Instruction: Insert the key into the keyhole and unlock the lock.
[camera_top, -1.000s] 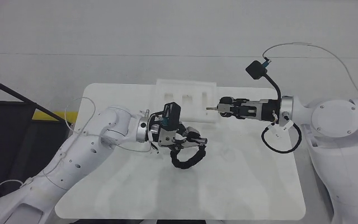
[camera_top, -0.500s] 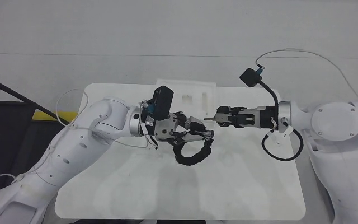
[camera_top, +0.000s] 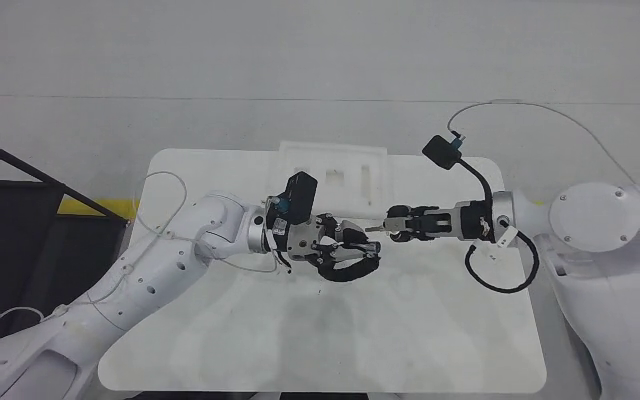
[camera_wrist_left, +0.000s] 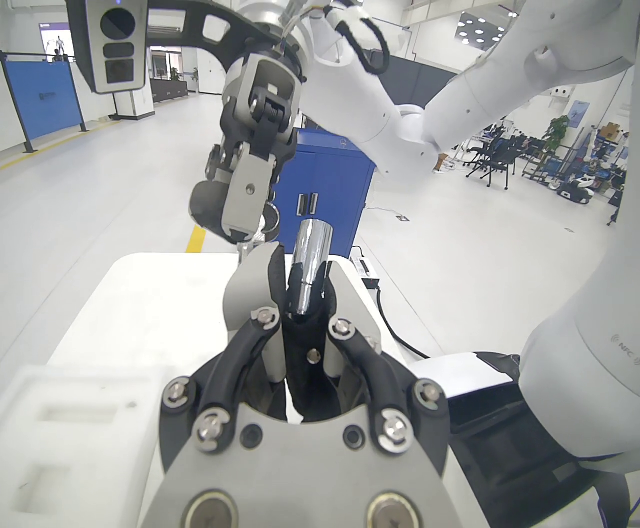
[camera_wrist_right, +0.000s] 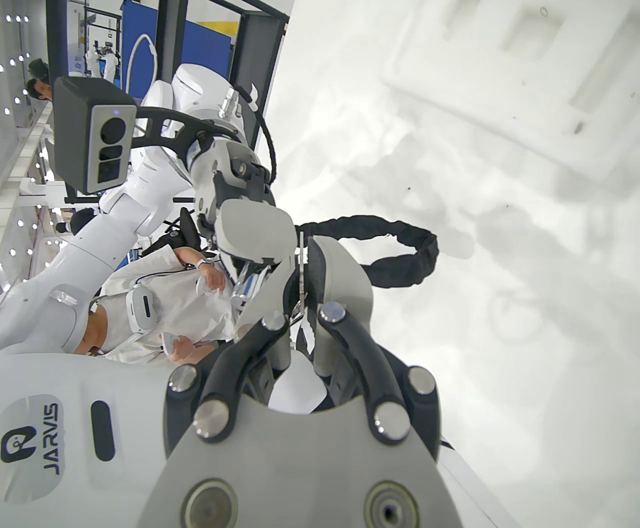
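Lock (camera_wrist_left: 309, 265) clamped in left gripper (camera_top: 358, 248), key (camera_wrist_right: 301, 282) pinched in right gripper (camera_top: 390, 231), tip at the lock but looks unseated; insertion and turn left to do.

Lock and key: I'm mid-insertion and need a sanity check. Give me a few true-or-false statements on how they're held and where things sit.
1. The lock is clamped in the left arm's jaws. True.
2. The key lies flat on the table. False: the right arm's jaws hold it above the table.
3. The black cable loop rests in the foam tray. False: it hangs from the lock, clear of the tray.
4. The foam tray sits at the table's far edge. True.
5. The two sets of jaws are far apart. False: they meet over the table's middle.
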